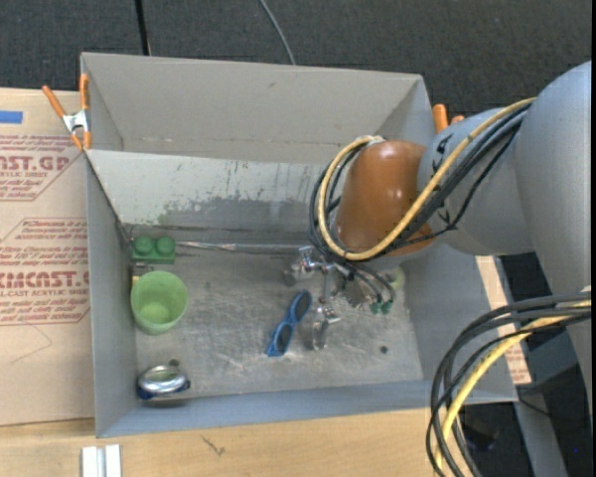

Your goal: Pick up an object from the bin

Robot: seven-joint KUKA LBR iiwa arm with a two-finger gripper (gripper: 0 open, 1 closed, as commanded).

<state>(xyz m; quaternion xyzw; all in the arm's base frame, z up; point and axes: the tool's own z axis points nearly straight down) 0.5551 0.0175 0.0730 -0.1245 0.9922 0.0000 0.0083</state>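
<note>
The grey metal bin (238,107) has tall sloping walls and a scuffed, scratched floor, with a few loose things spread widely over it; the pale grey robot arm (541,187) reaches in over the bin's right edge, and its rounded orange wrist cover (377,197), looped by yellow and black cables (327,199), hangs above the right half of the floor, toward the back wall; below the cover the metal jaws hang low over the floor, right of its middle; whether they stand wide or narrow I cannot tell, and nothing shows between them.

Against the floor's left edge stands a light green round plastic cup (159,299), upright with its mouth open to the camera; just left of the jaws, about midway between the back wall and the front edge, lies a slim blue plastic piece shaped like a pair of spectacles (286,326), slanting from upper right to lower left; it is the thing nearest the jaws, and whether they touch it cannot be told; in the front left corner lies a rounded shiny silver and blue object (163,383); in the back left corner, just behind the cup, sits a dark green studded toy brick (152,248); a small green bit (382,306) lies just right of the jaws, under the cover's edge, too small to name.
</note>
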